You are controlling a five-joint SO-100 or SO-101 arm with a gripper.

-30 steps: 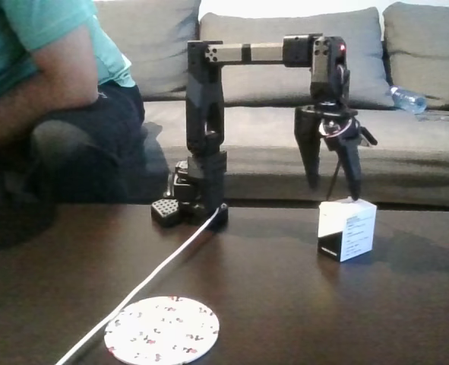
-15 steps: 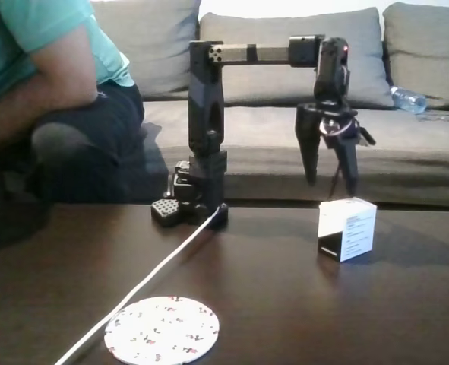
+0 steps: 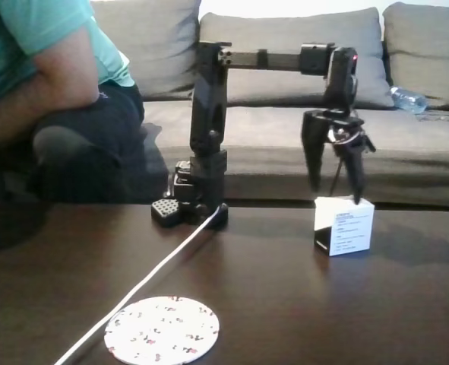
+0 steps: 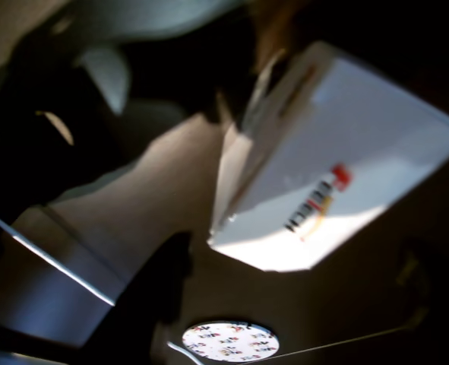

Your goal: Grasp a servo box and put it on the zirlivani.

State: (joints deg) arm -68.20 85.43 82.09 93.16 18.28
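The black two-finger pincer (image 3: 335, 195) hangs from the arm directly above the small white cardboard servo box with the black-text label (image 3: 344, 225), its fingers spread wide and pointing down, one tip near the box's left top edge and the other at or just touching the top near the right edge. The box stands on the dark wooden bench (image 3: 285, 304), well to the right in the fixed view, with a dark side panel facing left. In the wrist view the box (image 4: 338, 160) looms close and tilted across the frame, blurred.

The chief risk is that the spread barely exceeds the box's width (if it exceeds it at all). A finger that lands on the top face instead of sliding down a side would likely press or tip the light carton, or skid it across the smooth bench. The box also appears turned slightly relative to the fingers, so closing could twist it rather than clamp it squarely.

The flat round white disc speckled with red floral marks (image 3: 162, 329) lies well apart, at the near left of the bench, just beside a white cable (image 3: 163, 262); a weak corner grip could let the box slip on that long carry, and the cable might snag the arm's sweep.
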